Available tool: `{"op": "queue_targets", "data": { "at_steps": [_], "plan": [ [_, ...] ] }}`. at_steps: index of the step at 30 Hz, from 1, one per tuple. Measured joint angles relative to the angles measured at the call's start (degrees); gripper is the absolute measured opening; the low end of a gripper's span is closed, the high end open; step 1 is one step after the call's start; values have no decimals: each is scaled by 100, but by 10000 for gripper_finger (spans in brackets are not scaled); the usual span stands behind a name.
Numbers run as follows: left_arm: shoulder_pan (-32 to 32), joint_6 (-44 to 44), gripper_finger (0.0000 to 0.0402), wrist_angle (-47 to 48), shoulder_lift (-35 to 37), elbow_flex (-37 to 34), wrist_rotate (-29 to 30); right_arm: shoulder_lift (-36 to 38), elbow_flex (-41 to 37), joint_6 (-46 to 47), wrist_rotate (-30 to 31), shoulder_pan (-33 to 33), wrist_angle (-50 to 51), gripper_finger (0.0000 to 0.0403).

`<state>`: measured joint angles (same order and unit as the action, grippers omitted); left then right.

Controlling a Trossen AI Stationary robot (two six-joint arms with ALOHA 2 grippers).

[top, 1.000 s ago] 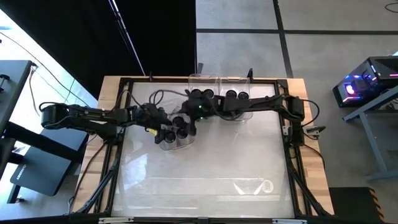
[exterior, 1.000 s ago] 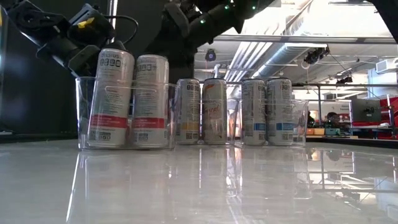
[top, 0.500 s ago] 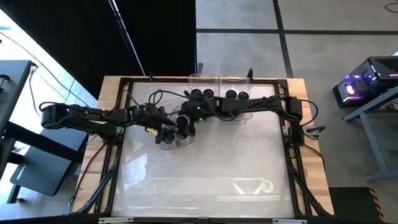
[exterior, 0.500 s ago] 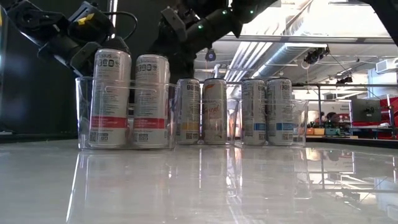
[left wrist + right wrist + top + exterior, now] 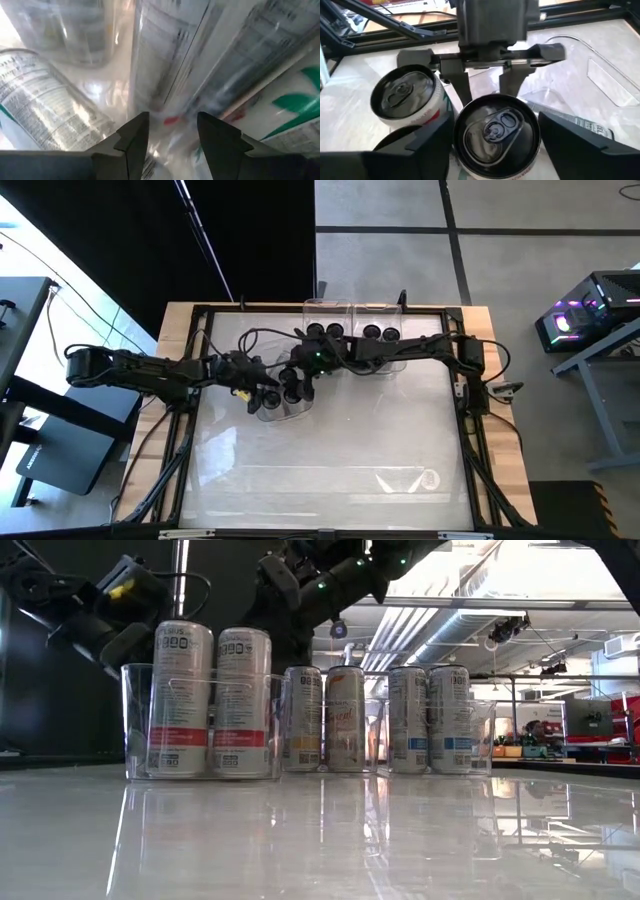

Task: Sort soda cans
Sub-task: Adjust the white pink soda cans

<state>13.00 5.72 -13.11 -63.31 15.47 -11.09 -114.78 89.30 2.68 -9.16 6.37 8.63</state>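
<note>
- Looking down from the high view, I see a clear near bin [image 5: 268, 416] close to the middle of the table [image 5: 330, 450]. Two more clear back bins [image 5: 352, 308] stand side by side at the far edge.
- In the low view, the near bin holds two tall cans at the front, the left can [image 5: 180, 700] and the right can [image 5: 243, 700]. They stand upright, just beside each other.
- The back bins hold four upright cans in a row. The first pair [image 5: 323, 718] is in one bin and the second pair [image 5: 428, 718] is in the other.
- The right gripper [image 5: 495, 145] hangs over the near bin. A dark can top [image 5: 495, 131] sits right in the middle of it. I cannot tell if it has hold of that can or not.
- Another can top [image 5: 406, 95] is just beside that one, outside the right gripper.
- The left gripper [image 5: 172, 135] is at the near bin too, facing the right gripper from the other side. Its fingers [image 5: 135, 137] are partly open with what looks like the bin's clear wall between them. The cans are just past its tips.
</note>
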Motion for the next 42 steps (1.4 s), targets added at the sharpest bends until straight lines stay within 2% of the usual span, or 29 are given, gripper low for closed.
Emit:
{"op": "queue_targets", "data": {
  "at_steps": [8, 15, 23, 27, 34, 42],
  "plan": [
    [-7, -24, 160, -533, 4, -84, 224, -4, -2, 55, -433, 4, 12, 206],
    [-5, -190, 160, -722, -140, -81, 347, -26, 274, 137, -453, 20, 304, 165],
    [13, -182, 160, -1595, -664, -48, 458, -24, 677, 204, -457, 106, 936, 157],
    [10, -185, 160, -1603, -739, -49, 434, -20, 717, 465, -363, 177, 1041, 157],
    [6, -39, 160, -1391, -352, -55, 387, -20, 713, 590, -291, 279, 1021, 157],
    [10, 22, 160, -401, 385, -55, 377, -20, 704, 386, -335, 240, 547, 158]
  ]
}}
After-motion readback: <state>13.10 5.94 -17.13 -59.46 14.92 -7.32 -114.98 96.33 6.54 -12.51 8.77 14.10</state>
